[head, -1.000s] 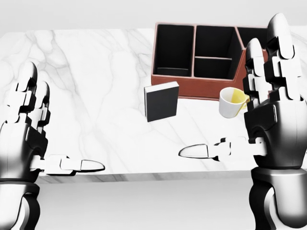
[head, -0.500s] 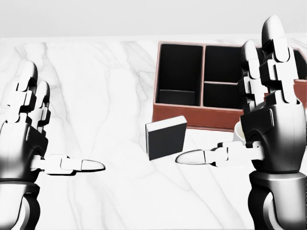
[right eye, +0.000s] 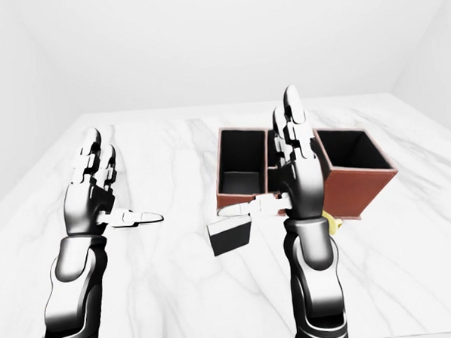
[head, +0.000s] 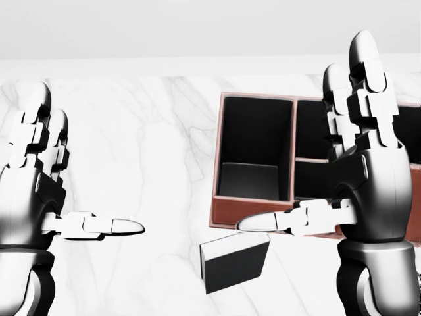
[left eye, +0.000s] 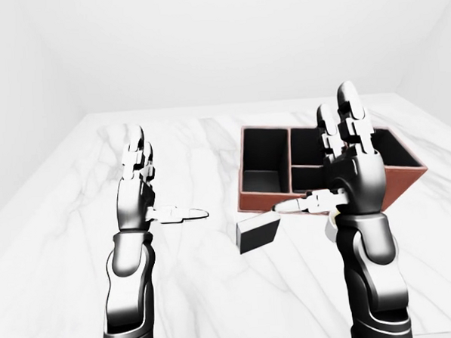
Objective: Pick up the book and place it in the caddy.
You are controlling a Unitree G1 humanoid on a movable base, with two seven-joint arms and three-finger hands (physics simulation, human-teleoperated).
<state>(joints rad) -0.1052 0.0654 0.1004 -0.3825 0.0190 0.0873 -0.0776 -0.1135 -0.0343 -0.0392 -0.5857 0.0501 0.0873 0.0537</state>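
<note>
A dark book point(head: 235, 264) with a pale page edge stands upright on the white marble table point(head: 145, 131), low in the head view. Just above it sits the red-brown caddy point(head: 223, 214), with several black compartments that look empty. My right hand point(head: 302, 131) is open, fingers up, and its thumb point(head: 263, 222) points left just above the book without touching it. The hand covers part of the caddy's right side. My left hand point(head: 89, 161) is open and empty at the left, well apart from the book.
A mug point(right eye: 333, 224) with a yellow inside is mostly hidden behind my right forearm, to the right of the book. The marble table runs wide to the left point(left eye: 76, 207) and up to a plain white wall.
The camera has moved towards the table: book and caddy have slid down the head view and grown larger. The mug has gone behind my right hand. Both hands keep their open pose.
</note>
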